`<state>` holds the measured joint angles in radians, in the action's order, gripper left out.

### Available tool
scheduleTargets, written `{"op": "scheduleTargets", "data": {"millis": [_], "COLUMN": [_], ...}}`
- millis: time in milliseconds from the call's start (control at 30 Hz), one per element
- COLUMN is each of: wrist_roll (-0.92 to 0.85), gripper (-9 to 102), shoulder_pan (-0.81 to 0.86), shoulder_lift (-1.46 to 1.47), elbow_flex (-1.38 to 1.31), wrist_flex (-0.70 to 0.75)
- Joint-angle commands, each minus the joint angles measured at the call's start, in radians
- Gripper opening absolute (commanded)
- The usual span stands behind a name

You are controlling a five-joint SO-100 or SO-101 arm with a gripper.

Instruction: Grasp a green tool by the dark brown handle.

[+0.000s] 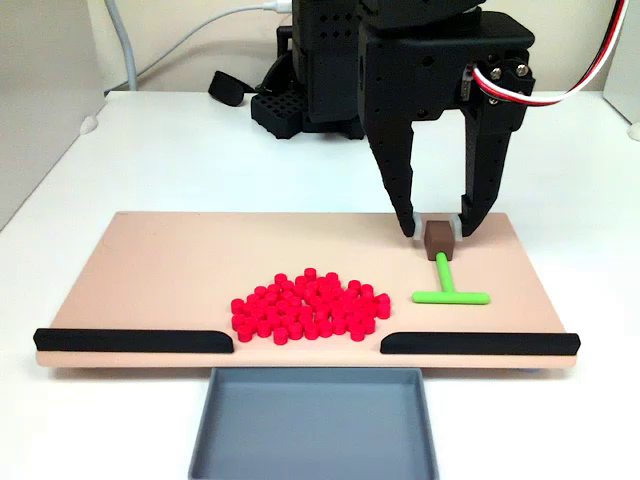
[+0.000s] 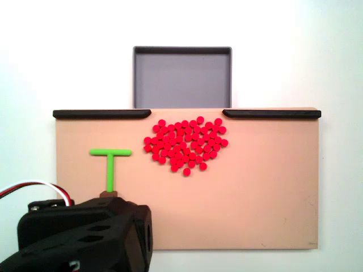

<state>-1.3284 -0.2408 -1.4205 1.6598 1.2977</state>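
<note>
A bright green tool [image 1: 448, 287] [image 2: 110, 164], T-shaped with a thin stem and crossbar, is seen lying flat on the right part of a beige board [image 1: 160, 270] in a fixed view. Its far end is capped by the dark brown handle [image 1: 437, 238], a small cube-like block. The gripper [image 1: 437, 226] is lowered around this block, a fingertip at each side, jaws slightly parted; firm contact cannot be told. A pile of red cylinders [image 1: 310, 305] lies to the left.

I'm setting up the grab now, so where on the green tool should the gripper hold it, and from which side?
Grip the dark brown handle capping the stem of the green tool, coming straight down from above. It is a blocky cube with flat sides for the fingers, while stem and crossbar lie thin and flat on the board. The gripper already straddles it, jaws mostly shut.
</note>
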Motion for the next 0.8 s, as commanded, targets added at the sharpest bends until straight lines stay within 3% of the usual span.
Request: {"op": "scheduleTargets", "data": {"millis": [0, 767], "wrist_roll": [-0.003, -0.018], "gripper": [14, 9], "shoulder_pan": [0.009, 0.0], "shoulder_lift": [-0.005, 0.008], "elbow_flex": [-0.031, -0.032], "wrist_flex": [-0.006, -0.006]}}
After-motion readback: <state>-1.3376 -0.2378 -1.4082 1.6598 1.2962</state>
